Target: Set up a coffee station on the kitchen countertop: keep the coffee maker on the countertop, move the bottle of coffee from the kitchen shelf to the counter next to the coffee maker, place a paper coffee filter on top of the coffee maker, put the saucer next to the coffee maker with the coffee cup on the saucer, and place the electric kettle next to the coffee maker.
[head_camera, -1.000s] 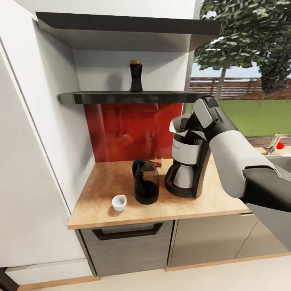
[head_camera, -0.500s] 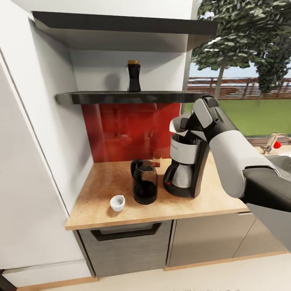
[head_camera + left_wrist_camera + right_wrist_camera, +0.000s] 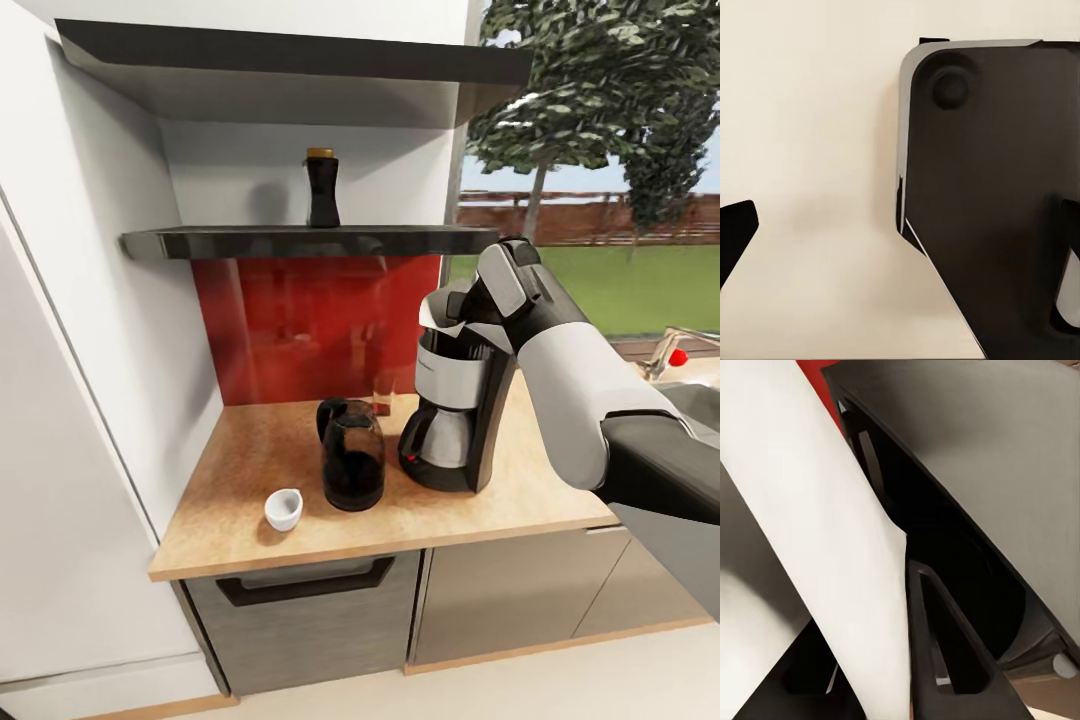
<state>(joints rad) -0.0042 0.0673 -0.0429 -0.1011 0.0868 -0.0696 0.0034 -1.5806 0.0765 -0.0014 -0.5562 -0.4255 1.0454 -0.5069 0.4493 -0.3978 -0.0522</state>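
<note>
Here the right gripper (image 3: 455, 315) pinches the paper coffee filter (image 3: 436, 309) — directly above the coffee maker (image 3: 452, 410) (electric kettle (image 3: 351, 467) to its left).

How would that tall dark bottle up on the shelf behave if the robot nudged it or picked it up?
The bottle of coffee stands tall and narrow on the shelf, so a sideways push would probably tip it. It narrows toward the middle, which might give fingers a secure place to grip. Its weight cannot be judged.

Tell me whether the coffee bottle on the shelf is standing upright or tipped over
Upright. The coffee bottle stands on its base on the shelf, cap at top.
</note>
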